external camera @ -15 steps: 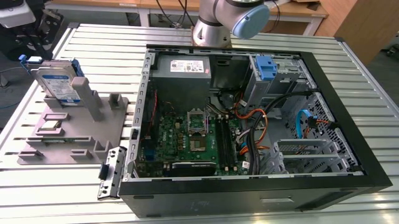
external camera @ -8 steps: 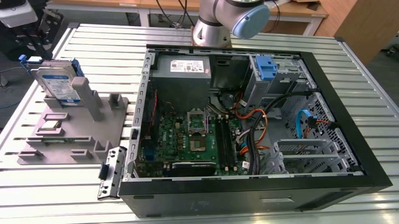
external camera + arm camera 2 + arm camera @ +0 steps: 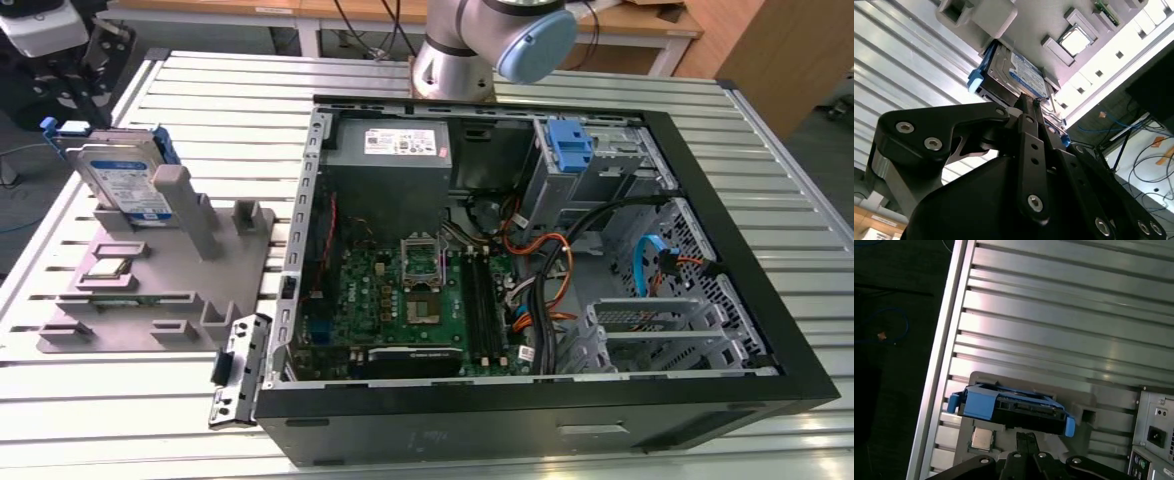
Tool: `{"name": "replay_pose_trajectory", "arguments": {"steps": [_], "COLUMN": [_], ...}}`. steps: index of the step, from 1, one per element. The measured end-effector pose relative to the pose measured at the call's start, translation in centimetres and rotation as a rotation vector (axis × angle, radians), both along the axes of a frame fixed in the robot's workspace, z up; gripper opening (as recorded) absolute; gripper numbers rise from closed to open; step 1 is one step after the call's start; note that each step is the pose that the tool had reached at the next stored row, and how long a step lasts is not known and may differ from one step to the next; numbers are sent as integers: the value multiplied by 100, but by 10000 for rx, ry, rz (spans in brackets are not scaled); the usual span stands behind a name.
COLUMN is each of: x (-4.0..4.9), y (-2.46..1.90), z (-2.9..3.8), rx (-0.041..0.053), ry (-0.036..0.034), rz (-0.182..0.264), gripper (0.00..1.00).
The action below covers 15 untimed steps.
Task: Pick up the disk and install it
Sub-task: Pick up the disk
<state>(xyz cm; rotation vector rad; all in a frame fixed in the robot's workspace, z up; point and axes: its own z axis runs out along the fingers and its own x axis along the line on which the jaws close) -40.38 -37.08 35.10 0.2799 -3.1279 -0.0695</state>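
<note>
Disk (image 3: 127, 182) is standing on edge in a slot of the grey fixture (image 3: 180, 285), at the exterior view's left and well apart from the open computer case (image 3: 747, 300). Its broad labelled face is turning toward the exterior camera and tilting slightly back. Its blue-framed upper edge is running roughly along the slats of the metal table (image 3: 667, 80). The long axis appears to be rising from the fixture, though foreshortening is leaving this uncertain. In both wrist views the disk (image 3: 1014, 75) (image 3: 1014, 409) is lying just beyond the fingertips.

Gripper (image 3: 70, 100) is hovering directly over that upper edge. In both wrist views (image 3: 1026, 99) (image 3: 1027, 436) the two fingers are lying pressed together with only a thin slit between them, and they are gripping nothing.

A processor chip (image 3: 107, 267) is resting flat on the fixture just beside the disk's foot, and a grey post (image 3: 187, 210) is rising against the disk's side toward the case. A silver latch strip (image 3: 234, 372) is lying between fixture and case. Inside the case, a grey power supply (image 3: 400, 145) is sitting at the far wall, a lone blue bracket (image 3: 570, 145) is occupying the drive bay, and loose cables (image 3: 587, 240) are crossing in front of that bay beside the green motherboard (image 3: 400, 300).
</note>
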Motion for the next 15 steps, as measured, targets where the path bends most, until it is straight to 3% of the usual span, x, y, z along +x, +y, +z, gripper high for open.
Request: {"name": "replay_pose_trajectory", "arguments": {"steps": [15], "x": [0], "y": [0], "z": [-1], "rx": [-1], "ry": [1], "rz": [2655], "gripper": [11]}}
